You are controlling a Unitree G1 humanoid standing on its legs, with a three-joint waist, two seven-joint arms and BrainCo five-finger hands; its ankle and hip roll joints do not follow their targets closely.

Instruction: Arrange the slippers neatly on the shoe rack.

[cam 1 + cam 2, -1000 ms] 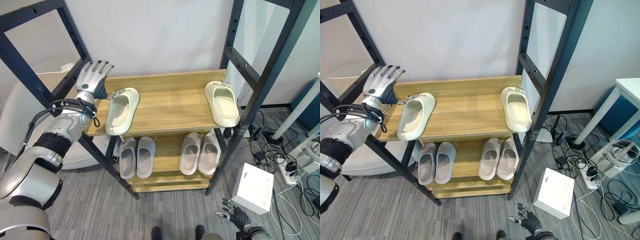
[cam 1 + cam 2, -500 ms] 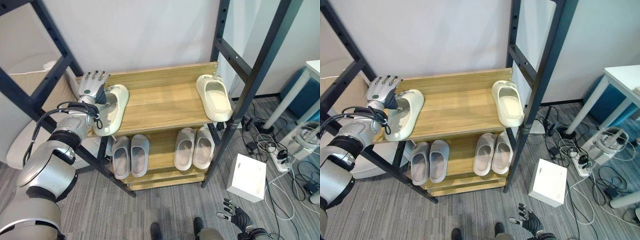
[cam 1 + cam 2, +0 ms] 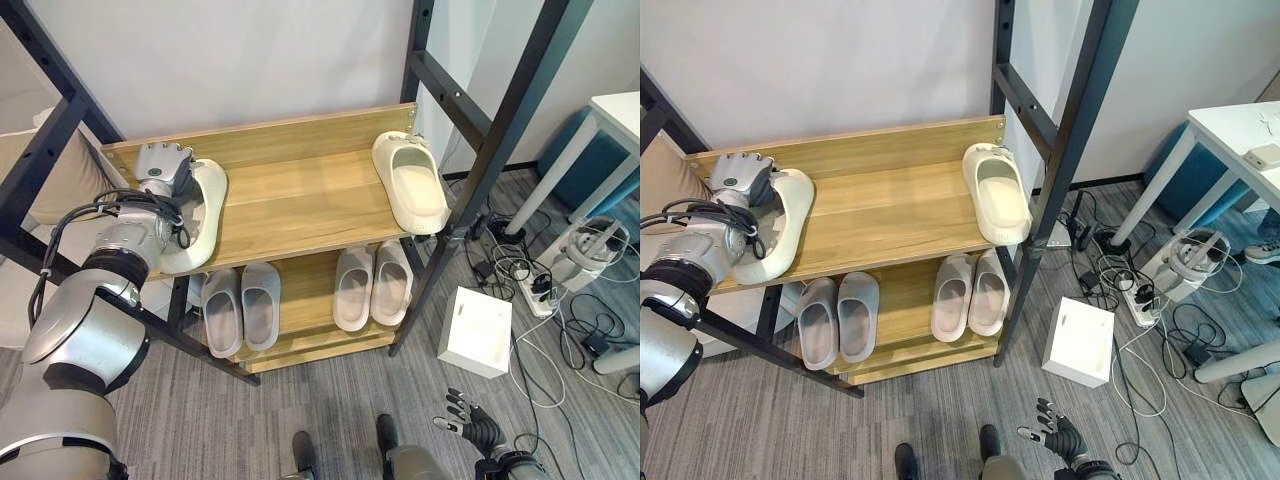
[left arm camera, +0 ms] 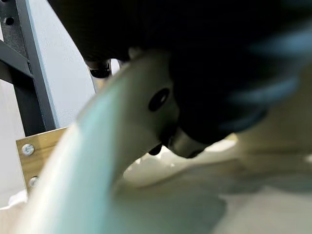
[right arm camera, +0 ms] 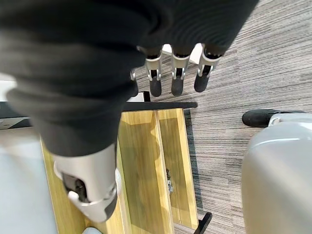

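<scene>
Now curled round the cream slipper (image 3: 196,215), left hand (image 3: 163,167); wrist view shows its fingers inside.

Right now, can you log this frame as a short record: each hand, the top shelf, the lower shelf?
left hand: on the left cream slipper, fingers curled over its rim
right hand: low over the floor, open, holding nothing
top shelf: two cream slippers, the right cream slipper at the far end
lower shelf: two grey pairs, side by side
</scene>
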